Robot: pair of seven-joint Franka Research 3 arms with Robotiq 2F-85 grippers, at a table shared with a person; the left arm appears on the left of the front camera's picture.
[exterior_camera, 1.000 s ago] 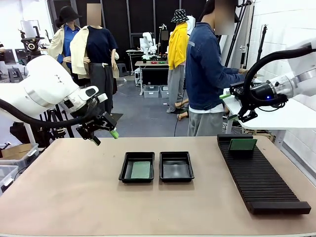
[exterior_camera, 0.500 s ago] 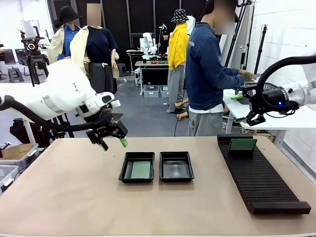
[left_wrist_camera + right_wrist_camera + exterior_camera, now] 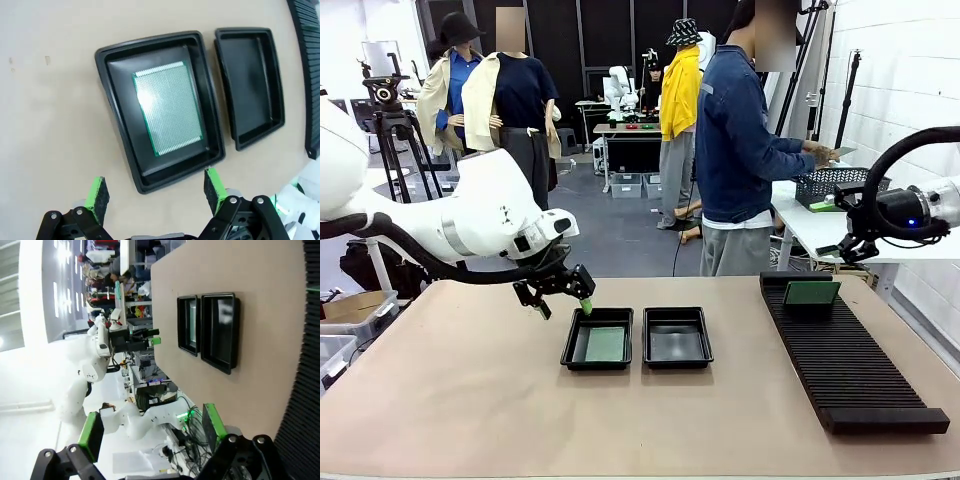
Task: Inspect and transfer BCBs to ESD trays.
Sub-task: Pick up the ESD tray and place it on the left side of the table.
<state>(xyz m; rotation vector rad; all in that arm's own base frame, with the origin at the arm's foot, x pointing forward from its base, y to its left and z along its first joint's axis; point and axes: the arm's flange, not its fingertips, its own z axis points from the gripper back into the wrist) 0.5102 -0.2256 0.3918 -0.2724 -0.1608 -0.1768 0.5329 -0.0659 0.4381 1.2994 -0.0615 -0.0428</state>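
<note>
Two black ESD trays lie side by side mid-table. The left tray [image 3: 570,346] holds a flat green BCB [image 3: 605,344]; the right tray [image 3: 677,338] holds nothing. My left gripper [image 3: 563,297] hovers open just above the left tray's far-left corner. In the left wrist view its green pads [image 3: 98,193] straddle the near rim of that tray [image 3: 114,100], with the BCB [image 3: 169,109] lying beyond them. A second BCB [image 3: 811,293] stands at the far end of the ribbed rack [image 3: 850,370]. My right gripper [image 3: 848,246] hangs open beyond the table's far right corner, nothing between its fingers [image 3: 92,434].
A person in a denim jacket [image 3: 735,150] stands beyond the far edge, turned toward a side table with a grey mesh basket [image 3: 830,183]. The rack runs along the right side. Bare tabletop [image 3: 470,400] spreads left and in front of the trays.
My left arm has swung right and down from the far-left area to the left tray's corner. My right arm has drawn back to the right, away from the rack's far end.
</note>
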